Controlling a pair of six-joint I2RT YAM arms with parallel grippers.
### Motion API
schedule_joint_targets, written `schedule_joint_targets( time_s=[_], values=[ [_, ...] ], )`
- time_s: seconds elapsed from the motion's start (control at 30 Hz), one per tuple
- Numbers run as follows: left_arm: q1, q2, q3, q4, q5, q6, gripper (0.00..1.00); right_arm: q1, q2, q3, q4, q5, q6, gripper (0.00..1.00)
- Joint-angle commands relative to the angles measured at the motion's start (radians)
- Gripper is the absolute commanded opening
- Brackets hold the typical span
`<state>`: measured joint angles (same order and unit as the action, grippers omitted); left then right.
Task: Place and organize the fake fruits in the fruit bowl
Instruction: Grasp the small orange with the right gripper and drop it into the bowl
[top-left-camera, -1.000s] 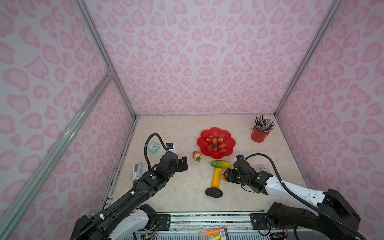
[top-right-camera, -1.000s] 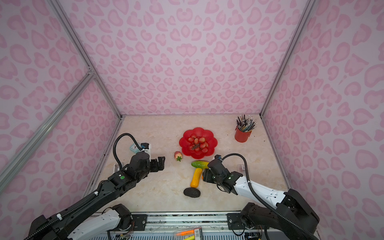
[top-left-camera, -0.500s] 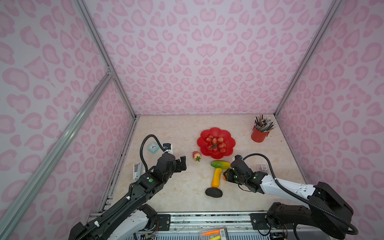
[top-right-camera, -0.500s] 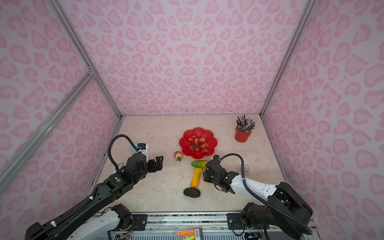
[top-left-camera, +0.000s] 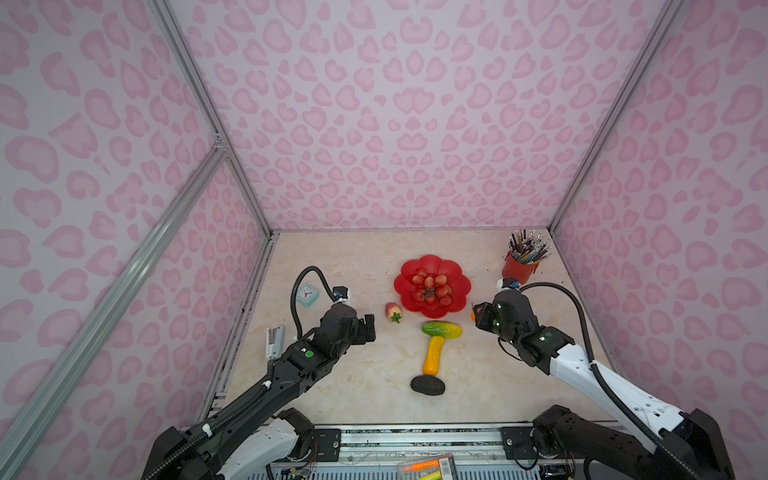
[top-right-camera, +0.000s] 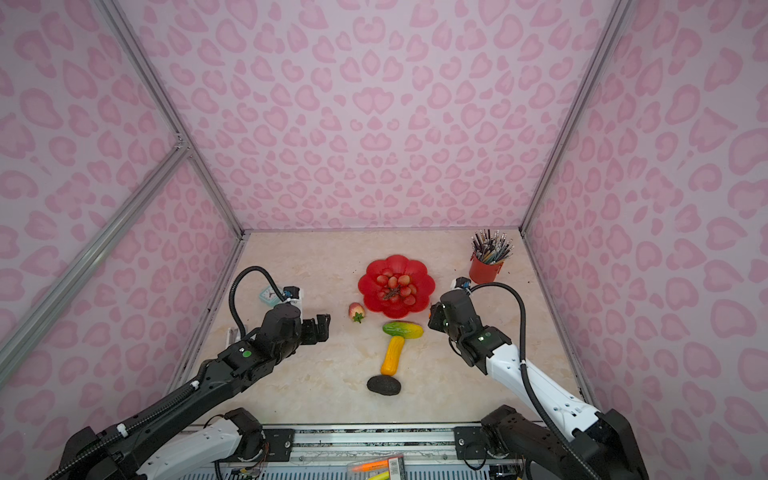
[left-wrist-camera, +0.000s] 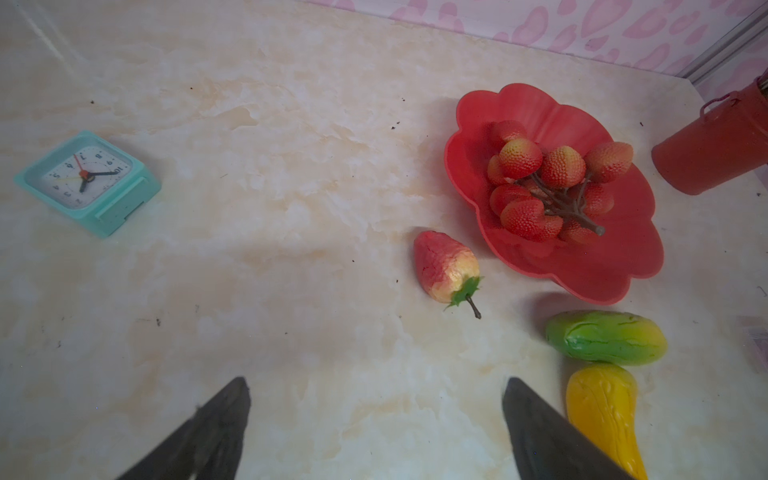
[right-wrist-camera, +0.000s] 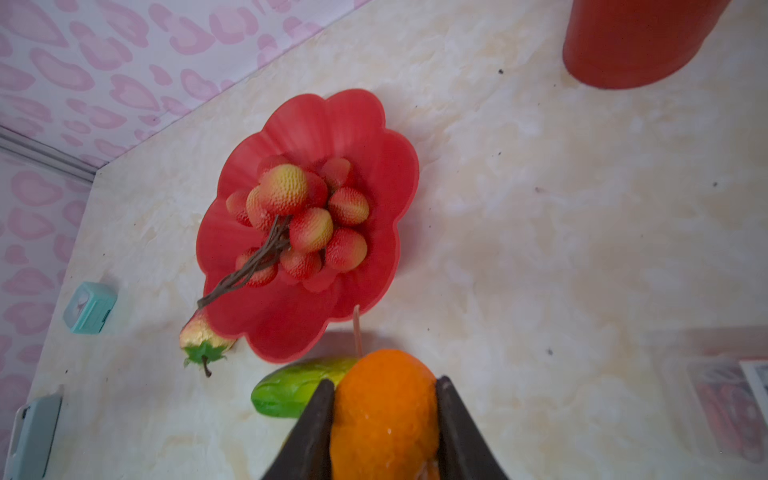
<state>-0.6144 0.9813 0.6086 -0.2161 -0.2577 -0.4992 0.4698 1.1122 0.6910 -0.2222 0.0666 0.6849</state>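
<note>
**Small orange grasped; one fruit in the bowl, four loose on the counter.**

The small orange (right-wrist-camera: 384, 424) is now clamped between the jaws of the right gripper (right-wrist-camera: 385, 384). It looks clear of the counter (top-left-camera: 353, 257) and sits just beside the near-right rim of the fruit bowl (top-left-camera: 432, 262). A second ago that gripper sat lower, by the end of the green-yellow oblong (top-left-camera: 441, 330), and it has since closed and risen. The pick looks done; next comes the carry over the rim. The bowl holds only the red grape bunch (top-left-camera: 431, 286). The strawberry (top-left-camera: 393, 312) lies just beside the bowl's rim. The green-yellow oblong lies near the bowl, the yellow-orange oblong (top-left-camera: 433, 356) touches it, and the black-green lump (top-left-camera: 427, 385) sits at that one's near end. The left gripper (left-wrist-camera: 376, 386) is wide open and empty, short of the strawberry, little changed.
</note>
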Motion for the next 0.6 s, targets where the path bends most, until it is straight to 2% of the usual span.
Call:
schedule_joint_targets(
  time_s=[0.0, 0.17, 0.4, 0.5, 0.57],
  values=[
    [0.001, 0.031, 0.034, 0.041, 0.072, 0.046, 0.94, -0.046, 0.118, 0.076, 0.052, -0.069, -0.12, 0.35],
    [0.001, 0.095, 0.075, 0.034, 0.127, 0.094, 0.93, -0.107, 0.345, 0.24, 0.049, -0.177, -0.199, 0.34],
    [0.001, 0.218, 0.113, 0.059, 0.165, 0.108, 0.91, -0.109, 0.541, 0.367, 0.073, -0.225, -0.226, 0.36],
    [0.001, 0.276, 0.136, 0.071, 0.181, 0.115, 0.9, -0.109, 0.59, 0.389, 0.079, -0.241, -0.231, 0.4],
    [0.001, 0.308, 0.151, 0.081, 0.193, 0.123, 0.9, -0.112, 0.605, 0.399, 0.075, -0.238, -0.227, 0.5]
  ],
)
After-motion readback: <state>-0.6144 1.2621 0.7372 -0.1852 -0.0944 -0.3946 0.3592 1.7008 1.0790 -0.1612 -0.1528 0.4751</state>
